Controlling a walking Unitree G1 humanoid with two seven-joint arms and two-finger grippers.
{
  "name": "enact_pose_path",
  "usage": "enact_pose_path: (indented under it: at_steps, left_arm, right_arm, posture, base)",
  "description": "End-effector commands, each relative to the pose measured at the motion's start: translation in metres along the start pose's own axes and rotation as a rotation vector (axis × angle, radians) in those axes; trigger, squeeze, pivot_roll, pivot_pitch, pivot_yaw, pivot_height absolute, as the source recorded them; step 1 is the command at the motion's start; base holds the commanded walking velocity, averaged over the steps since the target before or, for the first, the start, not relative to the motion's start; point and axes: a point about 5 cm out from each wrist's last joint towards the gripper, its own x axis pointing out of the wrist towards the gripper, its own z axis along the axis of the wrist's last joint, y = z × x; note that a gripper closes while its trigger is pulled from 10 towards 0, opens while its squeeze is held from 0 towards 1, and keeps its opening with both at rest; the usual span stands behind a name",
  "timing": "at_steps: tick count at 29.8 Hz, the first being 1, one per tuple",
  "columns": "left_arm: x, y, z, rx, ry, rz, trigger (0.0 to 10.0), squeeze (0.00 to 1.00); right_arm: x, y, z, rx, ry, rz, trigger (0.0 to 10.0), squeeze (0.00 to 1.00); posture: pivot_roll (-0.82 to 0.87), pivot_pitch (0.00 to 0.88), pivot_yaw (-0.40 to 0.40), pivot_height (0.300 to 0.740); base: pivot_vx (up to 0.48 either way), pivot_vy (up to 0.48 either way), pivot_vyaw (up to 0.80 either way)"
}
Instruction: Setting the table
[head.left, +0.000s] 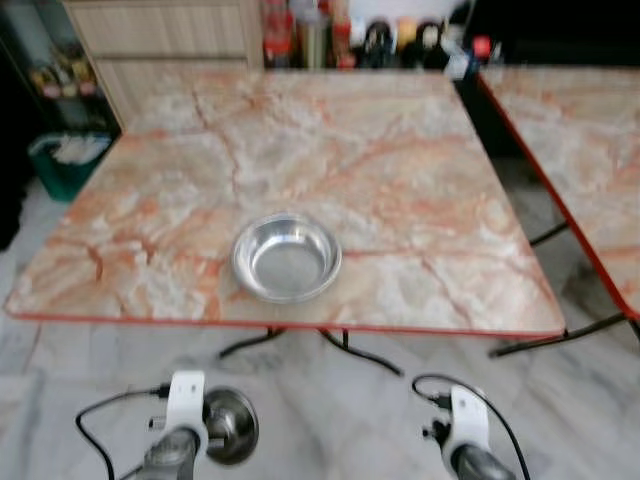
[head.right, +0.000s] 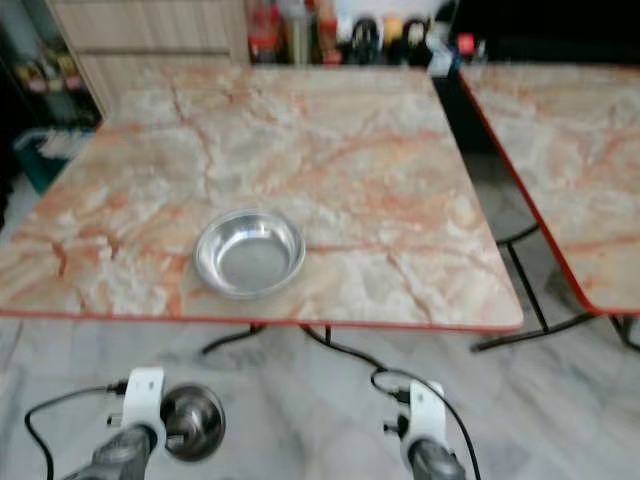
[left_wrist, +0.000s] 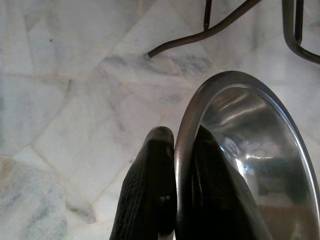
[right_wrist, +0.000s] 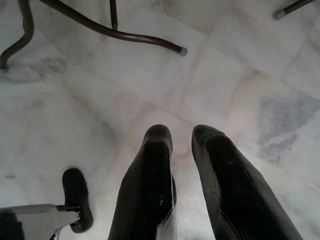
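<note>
One steel bowl already sat near the front edge of the marble worktop. The left gripper hung low over the floor, fingers pinching the rim of a second bowl, probably to carry it up. The right gripper hung idle, fingers narrowly parted and empty.

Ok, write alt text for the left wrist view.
The left hand grips the rim of a steel bowl between its two black fingers, one outside the rim and one inside. Beneath lies a pale marble floor, with dark metal table legs farther off.
</note>
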Motion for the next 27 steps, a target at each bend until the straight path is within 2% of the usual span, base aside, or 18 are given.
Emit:
enact_pose_path:
  at_steps: [1,5,8,9,12,14,17,18,19,22,24,27]
  left_arm:
    - [-0.002,0.002,-0.006,0.004,0.009,0.008,10.0,0.00]
    - [-0.003,0.007,-0.007,0.006,0.001,0.032,10.0,0.00]
    - [-0.004,0.017,-0.004,-0.013,-0.023,0.085,10.0,0.00]
    - [-0.004,0.029,-0.001,0.003,-0.041,0.153,10.0,0.00]
    - [-0.005,0.042,0.006,0.016,-0.073,0.236,10.0,0.00]
    - [-0.008,0.061,0.013,0.011,-0.091,0.363,10.0,0.00]
    - [-0.012,0.082,0.020,0.000,-0.097,0.500,10.0,0.00]
    - [-0.012,0.082,0.020,0.000,-0.097,0.500,10.0,0.00]
    - [-0.014,0.092,0.024,0.005,-0.100,0.567,10.0,0.00]
    - [-0.016,0.100,0.027,0.015,-0.101,0.622,10.0,0.00]
    - [-0.019,0.111,0.035,0.011,-0.118,0.716,10.0,0.00]
    - [-0.024,0.121,0.049,0.008,-0.181,0.813,10.0,0.00]
  right_arm:
    - [-0.001,-0.005,-0.007,0.003,0.021,-0.013,10.0,0.00]
    - [-0.001,-0.005,-0.007,0.003,0.021,-0.014,10.0,0.00]
    - [-0.001,-0.005,-0.007,0.003,0.021,-0.013,10.0,0.00]
    - [-0.001,-0.005,-0.007,0.003,0.022,-0.013,10.0,0.00]
    - [-0.002,-0.005,-0.007,0.003,0.022,-0.013,10.0,0.00]
    - [-0.002,-0.005,-0.008,0.003,0.023,-0.013,10.0,0.00]
    - [-0.002,-0.005,-0.008,0.003,0.023,-0.013,10.0,0.00]
    - [-0.002,-0.005,-0.008,0.003,0.023,-0.013,10.0,0.00]
    - [-0.002,-0.005,-0.008,0.002,0.023,-0.013,10.0,0.00]
    - [-0.002,-0.005,-0.008,0.002,0.023,-0.013,10.0,0.00]
    - [-0.002,-0.005,-0.007,0.003,0.023,-0.013,10.0,0.00]
    - [-0.001,-0.005,-0.007,0.002,0.023,-0.013,10.0,0.00]
  posture:
    - [0.03,0.106,0.010,0.736]
    - [0.03,0.106,0.010,0.736]
    - [0.03,0.106,0.011,0.736]
    - [0.03,0.105,0.011,0.736]
    - [0.03,0.103,0.013,0.736]
    - [0.03,0.099,0.012,0.736]
    - [0.03,0.098,0.012,0.736]
    - [0.03,0.098,0.012,0.736]
    - [0.03,0.097,0.012,0.736]
    - [0.03,0.097,0.012,0.736]
    - [0.03,0.098,0.014,0.736]
    - [0.03,0.099,0.014,0.736]
  base:
    - [0.000,0.000,0.00]
    - [0.000,0.000,0.00]
    - [0.000,0.000,0.00]
    - [0.000,0.000,0.00]
    - [0.000,0.000,0.00]
    - [0.000,0.000,0.00]
    - [0.000,0.000,0.00]
    - [0.000,0.000,0.00]
    - [0.000,0.000,0.00]
    - [0.000,0.000,0.00]
    - [0.000,0.000,0.00]
    - [0.000,0.000,0.00]
